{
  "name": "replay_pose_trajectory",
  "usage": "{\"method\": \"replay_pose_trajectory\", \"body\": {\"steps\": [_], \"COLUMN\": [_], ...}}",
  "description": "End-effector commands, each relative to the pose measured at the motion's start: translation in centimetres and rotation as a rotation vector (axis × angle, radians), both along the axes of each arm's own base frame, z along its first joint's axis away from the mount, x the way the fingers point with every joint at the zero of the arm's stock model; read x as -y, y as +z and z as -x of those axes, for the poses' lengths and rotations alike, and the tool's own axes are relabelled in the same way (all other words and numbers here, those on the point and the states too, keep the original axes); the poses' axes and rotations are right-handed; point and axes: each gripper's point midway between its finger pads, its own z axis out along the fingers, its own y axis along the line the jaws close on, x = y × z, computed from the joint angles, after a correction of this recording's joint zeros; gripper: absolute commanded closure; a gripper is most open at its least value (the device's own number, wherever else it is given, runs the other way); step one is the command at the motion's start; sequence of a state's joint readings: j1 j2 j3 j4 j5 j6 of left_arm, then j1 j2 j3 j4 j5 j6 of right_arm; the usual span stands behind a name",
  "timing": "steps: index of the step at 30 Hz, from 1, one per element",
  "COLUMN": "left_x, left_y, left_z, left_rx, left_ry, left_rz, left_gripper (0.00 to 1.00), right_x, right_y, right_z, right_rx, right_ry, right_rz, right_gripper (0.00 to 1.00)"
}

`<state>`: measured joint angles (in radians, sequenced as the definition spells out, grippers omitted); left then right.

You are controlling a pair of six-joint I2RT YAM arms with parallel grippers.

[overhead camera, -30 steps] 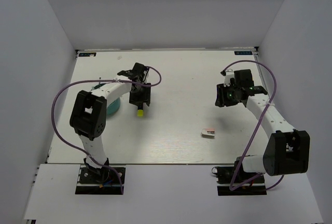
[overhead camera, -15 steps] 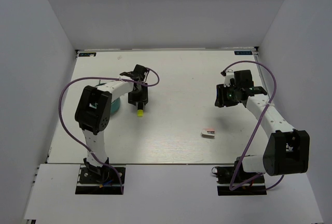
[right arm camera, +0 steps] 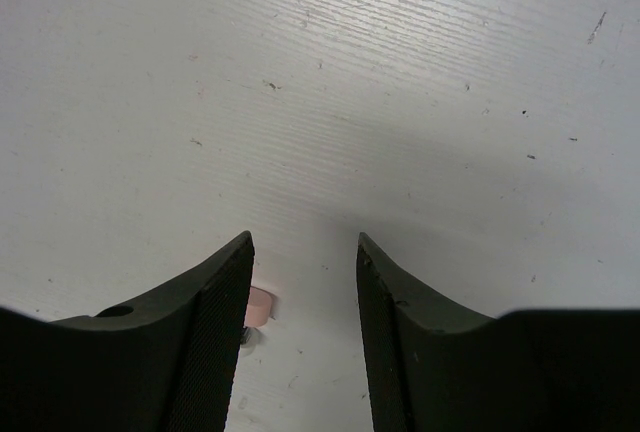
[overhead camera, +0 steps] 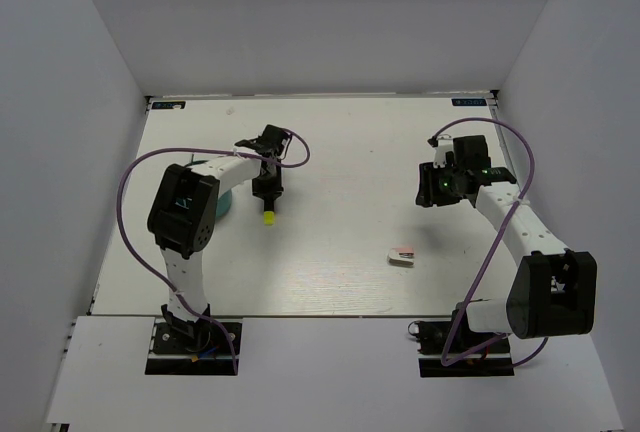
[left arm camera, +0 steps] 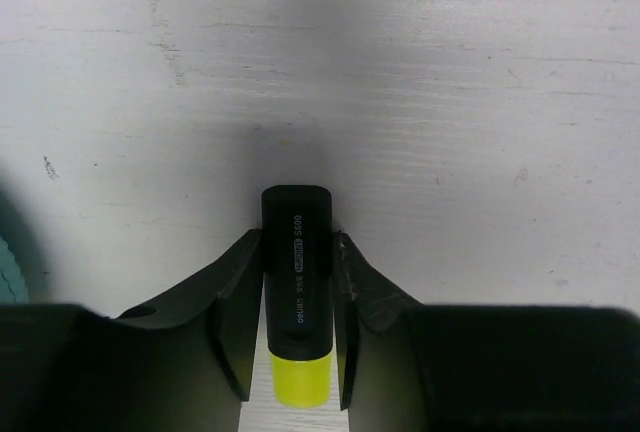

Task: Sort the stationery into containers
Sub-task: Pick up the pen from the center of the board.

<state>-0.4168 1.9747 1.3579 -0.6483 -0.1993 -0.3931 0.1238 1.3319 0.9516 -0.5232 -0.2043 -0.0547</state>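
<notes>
Left gripper (overhead camera: 268, 196): both fingers lie flush against the flanks of the black highlighter (left arm camera: 297, 282), so you have it pinched. It looks level with the table (overhead camera: 350, 152); I cannot tell whether it has left the surface yet.

The grip sits on the yellow-end half of the barrel. The black end sticks out past the fingertips.

Teal holder (overhead camera: 224, 204): just beside the gripper, mostly hidden under the left arm's forearm. Its compartments cannot be seen from above.

Right gripper (right arm camera: 305, 242): jaws apart, nothing between them, over bare table. A pale pink scrap shows beside one finger, too little of it to name.

Pink-and-white block (overhead camera: 402, 257): loose on the table, well apart from both grippers.

Judged step: picking up the highlighter for the holder.

Watch for:
- Droop or twist on the lift. The barrel looks smooth and round and is held off-centre, so the free black end may swing down.
- A slip if you rise before the pinch is firm.
- Knocking the holder. It sits close under your own arm, so a low swing toward it could shove or tip it.
- A blind drop. With the dividers hidden, the highlighter may land on a rim and roll out.
</notes>
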Motion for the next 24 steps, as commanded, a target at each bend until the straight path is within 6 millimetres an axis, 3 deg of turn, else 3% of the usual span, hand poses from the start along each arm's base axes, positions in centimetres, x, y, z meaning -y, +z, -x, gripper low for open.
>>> {"method": "replay_pose_trajectory", "body": {"steps": [1, 5, 8, 9, 11, 12, 13, 15, 17, 18, 20, 21, 23, 24], "left_x": [-2.2, -3.0, -3.2, -3.0, -2.6, -2.2, -2.2, -2.0, -2.3, -2.8, -3.5, -4.1, -6.5, -8.1], "left_y": [-1.8, -2.1, -0.9, 1.5, 3.4, 6.9, 8.1, 12.9, 16.1, 18.2, 20.6, 22.5, 25.1, 24.5], "left_z": [1.3, 2.5, 2.7, 2.2, 1.8, 1.3, 1.1, 0.7, 0.5, 0.6, 0.7, 1.0, 0.5, 1.0], "left_rx": [-0.048, -0.081, -0.059, 0.004, 0.06, 0.149, 0.185, 0.321, 0.416, 0.474, 0.562, 0.624, 0.742, 0.76], "left_ry": [-0.003, -0.009, 0.008, 0.013, 0.004, -0.001, -0.013, -0.018, -0.006, 0.008, 0.02, 0.022, 0.076, 0.123], "left_rz": [-0.109, -0.137, -0.088, -0.053, -0.022, 0.025, 0.037, 0.102, 0.159, 0.182, 0.198, 0.199, 0.139, 0.082], "left_gripper": [0.67, 0.95, 0.99, 0.99, 0.99, 0.99, 0.99, 0.99, 0.99, 0.99, 0.99, 0.99, 0.99, 0.99], "right_x": [0.0, 0.0, 0.1, 0.1, 0.1, 0.0, -0.1, -0.1, -0.3, -0.3, -0.4, -0.5, -0.7, -1.0], "right_y": [0.6, 0.5, 0.5, 0.5, 0.5, 0.6, 0.5, 0.4, 0.3, 0.3, 0.3, 0.4, 0.3, 0.2], "right_z": [-0.3, -0.3, -0.2, -0.1, -0.2, -0.2, -0.2, -0.1, 0.1, 0.1, 0.0, 0.1, 0.3, 0.4], "right_rx": [0.023, 0.022, 0.019, 0.016, 0.02, 0.022, 0.022, 0.017, 0.01, 0.013, 0.011, 0.008, -0.003, -0.01], "right_ry": [-0.011, -0.009, -0.011, -0.011, -0.01, -0.005, 0.0, 0.003, 0.016, 0.017, 0.024, 0.03, 0.043, 0.055], "right_rz": [-0.015, -0.019, -0.023, -0.025, -0.026, -0.03, -0.03, -0.035, -0.039, -0.04, -0.05, -0.051, -0.062, -0.068], "right_gripper": [0.51, 0.51, 0.51, 0.51, 0.51, 0.51, 0.51, 0.51, 0.57, 0.69, 0.95, 1.0, 1.0, 1.0]}}
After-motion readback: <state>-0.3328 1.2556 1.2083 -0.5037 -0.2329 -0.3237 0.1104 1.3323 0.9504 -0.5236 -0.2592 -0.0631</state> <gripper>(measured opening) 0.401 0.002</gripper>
